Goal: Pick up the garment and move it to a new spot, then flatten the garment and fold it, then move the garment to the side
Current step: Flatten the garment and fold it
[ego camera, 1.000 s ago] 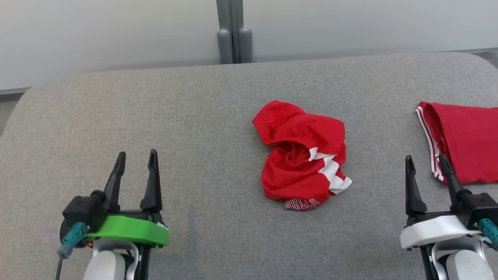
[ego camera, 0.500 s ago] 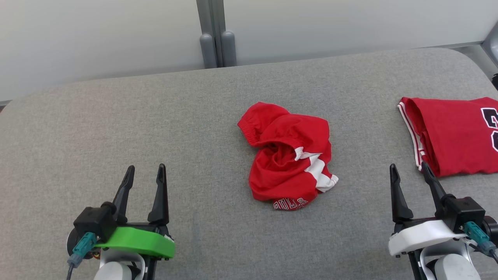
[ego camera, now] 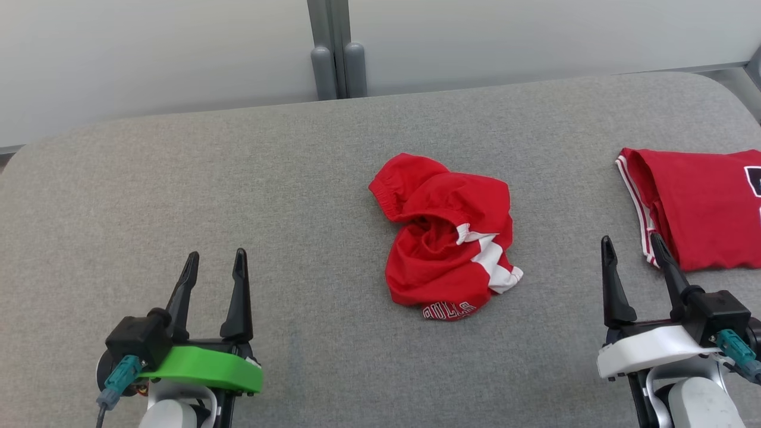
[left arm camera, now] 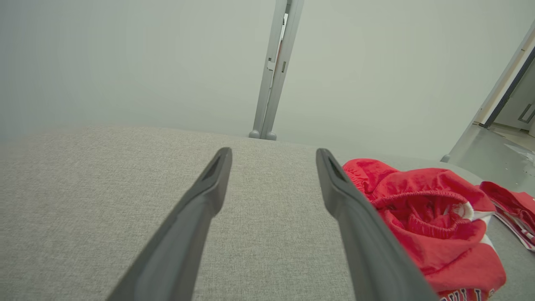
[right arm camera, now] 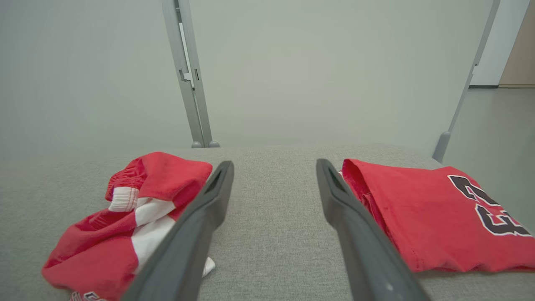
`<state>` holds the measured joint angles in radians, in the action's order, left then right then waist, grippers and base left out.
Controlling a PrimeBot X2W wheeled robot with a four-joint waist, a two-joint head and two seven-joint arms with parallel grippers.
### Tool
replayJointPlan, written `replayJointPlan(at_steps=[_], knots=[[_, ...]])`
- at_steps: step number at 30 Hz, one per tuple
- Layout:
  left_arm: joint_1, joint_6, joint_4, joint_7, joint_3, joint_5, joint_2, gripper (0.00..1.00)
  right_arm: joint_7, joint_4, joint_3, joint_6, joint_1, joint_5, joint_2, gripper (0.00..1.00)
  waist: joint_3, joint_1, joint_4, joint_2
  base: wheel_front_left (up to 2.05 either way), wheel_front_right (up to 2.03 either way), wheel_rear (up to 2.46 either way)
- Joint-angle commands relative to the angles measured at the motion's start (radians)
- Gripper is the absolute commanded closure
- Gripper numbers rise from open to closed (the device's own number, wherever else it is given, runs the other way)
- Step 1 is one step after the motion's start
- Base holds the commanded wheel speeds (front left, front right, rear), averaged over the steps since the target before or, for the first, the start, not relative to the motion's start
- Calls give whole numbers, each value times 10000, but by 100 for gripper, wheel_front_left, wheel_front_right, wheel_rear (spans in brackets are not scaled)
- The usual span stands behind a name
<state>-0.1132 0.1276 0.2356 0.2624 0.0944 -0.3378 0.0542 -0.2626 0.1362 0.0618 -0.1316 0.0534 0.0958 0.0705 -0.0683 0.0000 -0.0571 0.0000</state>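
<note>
A crumpled red garment [ego camera: 449,235] with white panels and lettering at its hem lies in a heap at the middle of the grey padded table [ego camera: 297,178]. It also appears in the left wrist view as the garment [left arm camera: 430,217] to the right of the fingers, and in the right wrist view as the garment [right arm camera: 125,225] at lower left. My left gripper [ego camera: 215,264] stands open over the near left of the table, well left of the heap. My right gripper [ego camera: 632,246] stands open near the front right, between the heap and a folded jersey. Nothing is between either pair of fingers.
A folded red jersey [ego camera: 698,205] with black numerals lies flat at the table's right edge, seen also as the jersey [right arm camera: 434,213] in the right wrist view. A pale partition wall with a grey post [ego camera: 333,47] runs behind the table's far edge.
The head camera has shifted, so the whole picture slid left and then slightly back right. Both grippers stay open and the garment lies as before.
</note>
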Motion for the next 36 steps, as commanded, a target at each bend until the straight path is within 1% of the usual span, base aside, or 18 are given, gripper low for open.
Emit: replayJointPlan(at_steps=[1,12,20,31,33,36], knots=[[143,52,19,24,-58,38,1,0,-27,-58,-12,20,166,-39,41,0,-14,0,57,0,0,0,0],[223,52,93,24,-43,40,-13,0,-27,-20,-2,20,259,-108,94,0,23,0,570,0,0,0,0],[402,53,86,24,-146,36,-22,0,-27,56,-22,20,224,-115,131,0,130,0,845,0,0,0,0],[465,53,130,24,-44,40,-31,0,-27,81,114,21,70,-89,150,0,196,0,1129,0,0,0,0],[463,53,140,24,72,-16,-33,0,-27,85,118,21,58,-86,156,0,193,0,1109,0,0,0,0],[205,53,256,24,553,-145,-21,0,-27,68,92,21,92,-81,159,0,173,0,1011,0,0,0,0]])
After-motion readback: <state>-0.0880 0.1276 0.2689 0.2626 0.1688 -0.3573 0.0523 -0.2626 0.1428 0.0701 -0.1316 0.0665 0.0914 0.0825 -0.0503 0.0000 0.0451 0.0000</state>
